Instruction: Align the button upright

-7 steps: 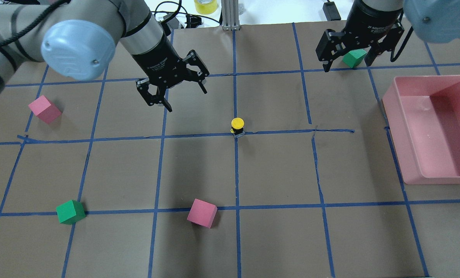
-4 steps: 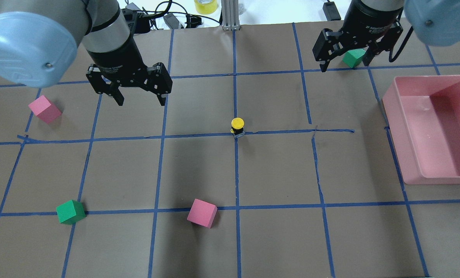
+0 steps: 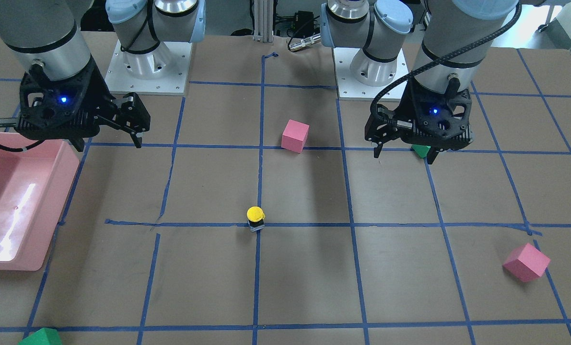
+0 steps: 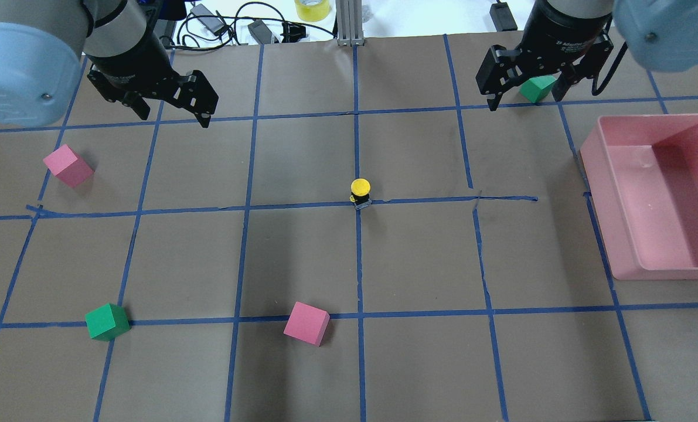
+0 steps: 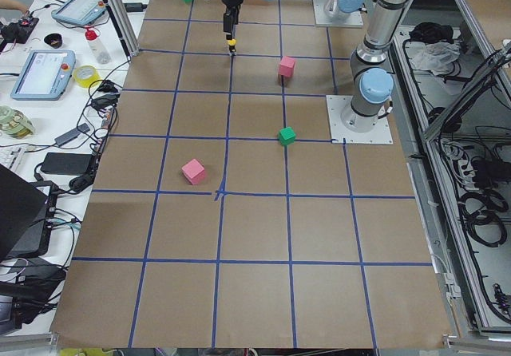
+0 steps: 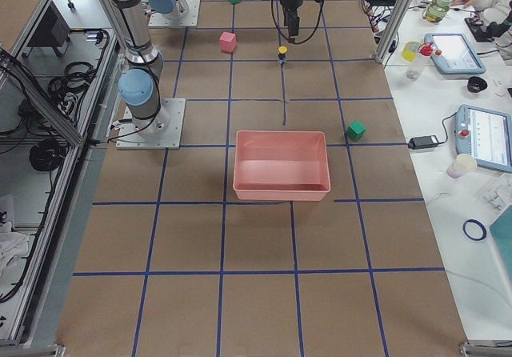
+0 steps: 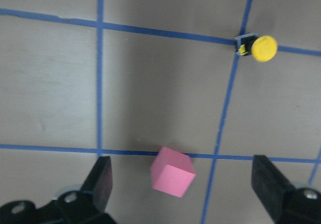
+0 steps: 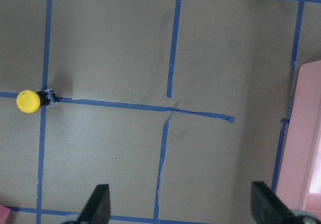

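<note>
The button [image 4: 360, 192] stands upright on a crossing of blue tape lines at the table's middle, yellow cap on top of its black base [image 3: 255, 218]. It also shows in the left wrist view [image 7: 257, 48] and the right wrist view [image 8: 32, 101]. My left gripper [image 4: 173, 114] hangs open and empty at the back left, well away from the button [image 3: 404, 154]. My right gripper [image 4: 525, 102] is open and empty at the back right, hovering by a green cube [image 4: 536, 88].
A pink bin [image 4: 595, 176] sits at the right edge. Pink cubes lie at the left [image 4: 67, 166] and front middle [image 4: 306, 323], and a second green cube [image 4: 107, 321] at the front left. Cables and tape rolls lie beyond the table's back edge.
My left gripper has drawn back and to the left, away from the button, still open. The button and the right gripper have not moved.
</note>
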